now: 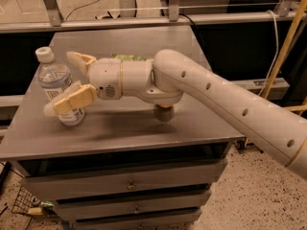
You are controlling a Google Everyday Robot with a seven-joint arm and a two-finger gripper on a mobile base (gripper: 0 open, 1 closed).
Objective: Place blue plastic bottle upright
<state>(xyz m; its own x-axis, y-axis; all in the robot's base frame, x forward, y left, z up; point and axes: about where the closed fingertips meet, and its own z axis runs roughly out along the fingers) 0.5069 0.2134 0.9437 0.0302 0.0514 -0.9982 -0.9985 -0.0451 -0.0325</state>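
blue plastic bottle near upright, cap up, slightly tilted | gripper jaws spread apart around it

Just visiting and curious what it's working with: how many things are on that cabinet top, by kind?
Plastic bottles: 1, the blue plastic bottle, standing at the left of the cabinet top, inside the gripper, whose fingers are open.
Snack bags: 1, a green snack bag, mostly hidden behind the arm.
Fruit: 1, an orange, partly hidden under the arm.
Total: 3.

One blue plastic bottle, one gripper at it, two spread fingers, one green bag, one orange, one table
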